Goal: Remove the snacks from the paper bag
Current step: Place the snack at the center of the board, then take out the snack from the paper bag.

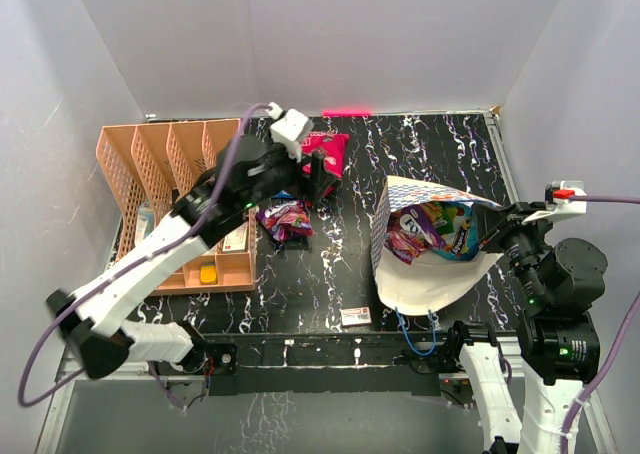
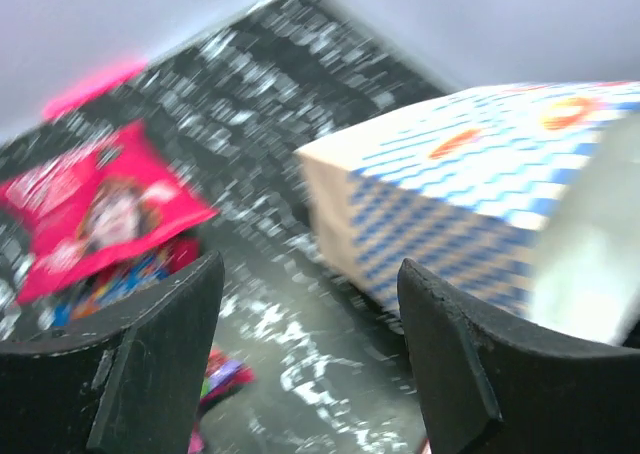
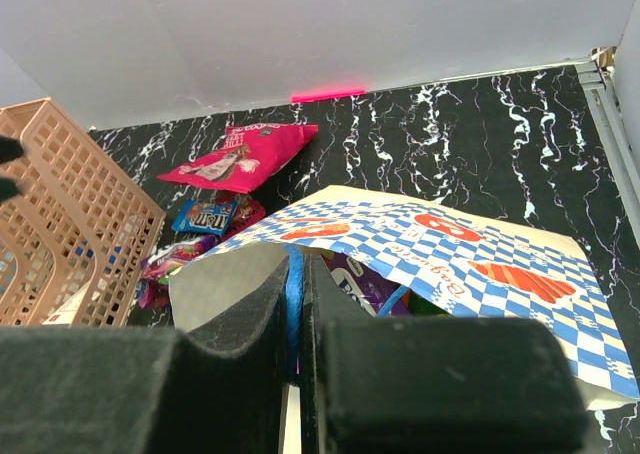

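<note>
The paper bag [image 1: 432, 282] lies on its side at the right, mouth open toward the arms, with a purple packet [image 1: 430, 229] and other snacks inside. My right gripper [image 1: 492, 236] is shut on the bag's blue cord handle [image 3: 296, 294] at the rim and holds the mouth up. In the right wrist view the checkered bag [image 3: 470, 259] shows a purple packet [image 3: 368, 286] within. My left gripper [image 1: 315, 181] is open and empty, above the snacks lying on the table: a magenta packet [image 1: 328, 152], a multicoloured packet [image 1: 285, 217] and a blue packet [image 3: 205, 214]. The left wrist view shows the gripper [image 2: 310, 314], the magenta packet [image 2: 90, 209] and the bag [image 2: 470, 184].
A peach-orange divider rack [image 1: 165, 189] stands at the left, also in the right wrist view [image 3: 60, 224]. A small white flat box [image 1: 356, 317] lies near the front edge of the black marbled table [image 1: 420, 144]. Grey walls close in on three sides.
</note>
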`<action>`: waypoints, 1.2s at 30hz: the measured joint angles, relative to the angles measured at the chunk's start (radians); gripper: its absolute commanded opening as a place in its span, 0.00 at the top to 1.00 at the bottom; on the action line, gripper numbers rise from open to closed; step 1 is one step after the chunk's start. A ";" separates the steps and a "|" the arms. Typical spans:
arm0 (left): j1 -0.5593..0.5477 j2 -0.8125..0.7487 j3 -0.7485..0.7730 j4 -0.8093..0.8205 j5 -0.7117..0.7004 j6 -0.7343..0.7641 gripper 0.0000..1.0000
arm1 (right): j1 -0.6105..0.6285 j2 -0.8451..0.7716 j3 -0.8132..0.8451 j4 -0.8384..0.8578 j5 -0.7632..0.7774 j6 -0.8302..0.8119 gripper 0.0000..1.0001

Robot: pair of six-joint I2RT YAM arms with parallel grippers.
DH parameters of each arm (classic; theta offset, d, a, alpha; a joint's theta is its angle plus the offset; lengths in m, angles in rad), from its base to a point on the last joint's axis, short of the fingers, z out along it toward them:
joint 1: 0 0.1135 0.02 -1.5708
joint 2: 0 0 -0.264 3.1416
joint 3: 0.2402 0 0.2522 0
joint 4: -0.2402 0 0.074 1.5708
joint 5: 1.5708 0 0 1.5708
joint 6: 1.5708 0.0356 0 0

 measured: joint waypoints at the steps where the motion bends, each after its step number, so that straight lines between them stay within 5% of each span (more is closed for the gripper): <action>1: -0.003 -0.061 -0.034 0.046 0.064 -0.010 0.32 | 0.000 0.000 0.000 0.000 0.000 0.000 0.92; 7: -0.054 -0.187 -0.130 0.311 0.353 -0.106 0.37 | 0.000 0.000 0.000 0.000 0.000 0.001 0.92; 13: -0.272 -0.088 -0.127 0.373 0.386 -0.080 0.37 | 0.000 0.000 0.000 0.000 0.000 0.001 0.92; 18: -0.536 0.093 -0.035 0.249 0.234 0.135 0.36 | 0.000 0.000 0.000 0.000 0.000 0.003 0.92; 23: -0.668 0.279 0.050 0.131 0.034 0.425 0.36 | 0.000 0.000 0.000 0.000 0.000 0.003 0.92; 36: -0.648 0.626 0.143 0.118 -0.272 0.880 0.33 | 0.000 0.000 0.005 -0.005 0.001 0.003 0.92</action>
